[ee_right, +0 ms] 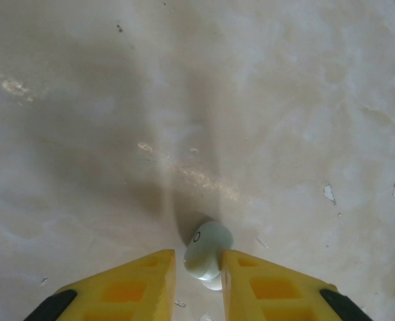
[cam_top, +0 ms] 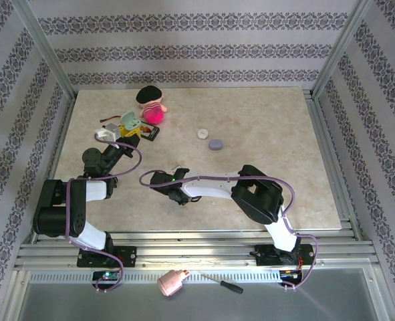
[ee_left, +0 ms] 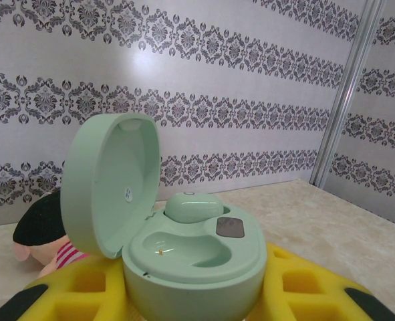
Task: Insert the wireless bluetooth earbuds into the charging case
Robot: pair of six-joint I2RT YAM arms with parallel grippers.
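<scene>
Two grippers, left gripper (ee_left: 196,297) holding open mint case (ee_left: 192,257), right gripper (ee_right: 198,269) straddling ring-marked mint earbud (ee_right: 205,249)

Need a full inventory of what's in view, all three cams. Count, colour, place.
charging case: 1, mint green, lid open, held in the left gripper
seated earbud: 1, mint green, in the case's far slot; near slot empty
loose earbud: 1, pale mint, on the table between the right gripper's fingers
white pebble-shaped item: 1, white, mid-table
lilac pebble-shaped item: 1, lilac, beside the white one
plush doll: 1, black and pink, far left of the table
small black item: 1, black, near the doll; too small to identify
pink object: 1, on the near ledge
screwdriver: 1, black handle, near ledge
table: 1, beige marble
left gripper: yellow fingers, gripping the case
right gripper: yellow fingers flanking the loose earbud; grip unclear
</scene>
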